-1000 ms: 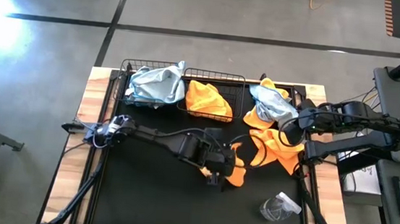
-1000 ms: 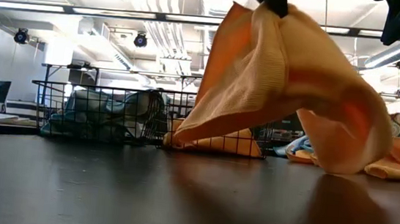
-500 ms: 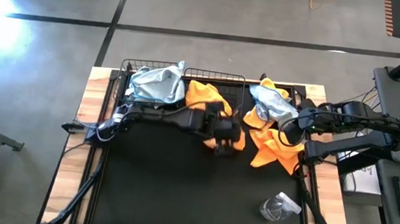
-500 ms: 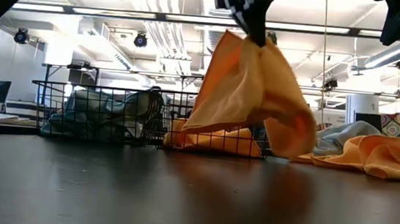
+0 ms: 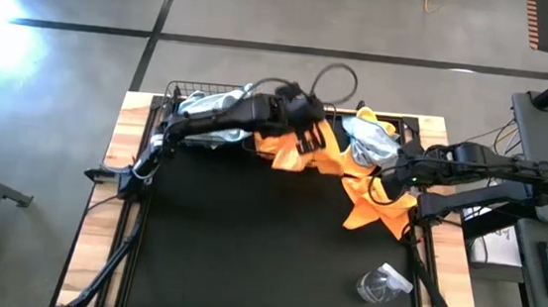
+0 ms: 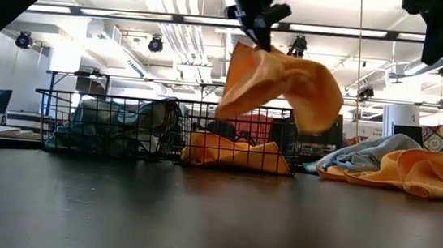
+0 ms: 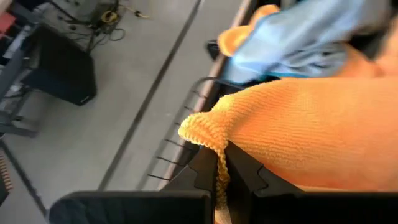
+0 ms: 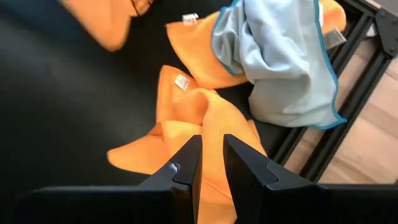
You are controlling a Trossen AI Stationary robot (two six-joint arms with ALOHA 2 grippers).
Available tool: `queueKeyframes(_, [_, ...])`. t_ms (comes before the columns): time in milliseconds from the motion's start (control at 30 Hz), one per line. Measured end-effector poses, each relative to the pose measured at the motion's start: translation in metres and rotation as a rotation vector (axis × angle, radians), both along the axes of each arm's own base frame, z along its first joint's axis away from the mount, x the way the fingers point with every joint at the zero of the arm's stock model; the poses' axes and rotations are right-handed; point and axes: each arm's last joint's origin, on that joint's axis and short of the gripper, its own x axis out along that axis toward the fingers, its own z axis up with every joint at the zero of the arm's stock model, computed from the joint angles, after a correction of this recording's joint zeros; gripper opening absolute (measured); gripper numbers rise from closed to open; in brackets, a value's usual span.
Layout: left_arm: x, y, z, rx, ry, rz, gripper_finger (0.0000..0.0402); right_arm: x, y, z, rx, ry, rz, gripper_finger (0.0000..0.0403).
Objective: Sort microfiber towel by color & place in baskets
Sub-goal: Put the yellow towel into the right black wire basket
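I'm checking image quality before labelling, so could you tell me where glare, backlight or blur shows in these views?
High view: bright glare washes out the floor at upper left. Low view: ceiling lights backlight the scene, the arms are dark silhouettes and the tabletop shines. Left wrist view: the orange cloth is sharp, the blue cloth soft. Right wrist view: a blurred orange patch at one corner.

Left tool (image 5: 307, 137) hangs over the baskets (image 5: 214, 97), wide open counter (image 5: 246, 250) below and behind it. Toward the right tool (image 5: 382, 188), a towel heap (image 5: 371, 187) blocks; bottle (image 5: 382, 283) sits well apart.
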Motion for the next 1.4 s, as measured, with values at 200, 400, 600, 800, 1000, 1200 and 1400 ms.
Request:
queueKeyframes(200, [-0.007,0.04,0.004,-0.004,-0.028,0.002,0.0,0.002,0.0,-0.018,0.015,0.039,-0.061,0.0059])
queueKeyframes(400, [-0.016,0.07,0.006,-0.007,-0.058,0.042,0.0,0.004,0.0,-0.03,0.022,0.069,-0.097,0.0059])
queueKeyframes(600, [-0.022,0.076,0.002,-0.086,-0.032,-0.001,0.0,0.004,0.0,-0.035,0.021,0.089,-0.097,0.0059])
queueKeyframes(800, [-0.027,0.074,-0.004,-0.115,0.047,-0.002,0.0,0.003,0.0,-0.035,0.014,0.1,-0.067,0.0059])
queueKeyframes(1000, [-0.031,0.073,-0.008,-0.138,0.104,0.002,0.0,0.003,0.0,-0.035,0.013,0.101,-0.061,0.0059])
queueKeyframes(1200, [-0.031,0.073,-0.007,-0.137,0.097,0.004,0.0028,0.004,0.0,-0.035,0.007,0.107,-0.038,0.0059])
queueKeyframes(1400, [-0.031,0.072,-0.007,-0.137,0.098,0.004,0.0077,0.004,0.0,-0.035,0.007,0.108,-0.037,0.0059])
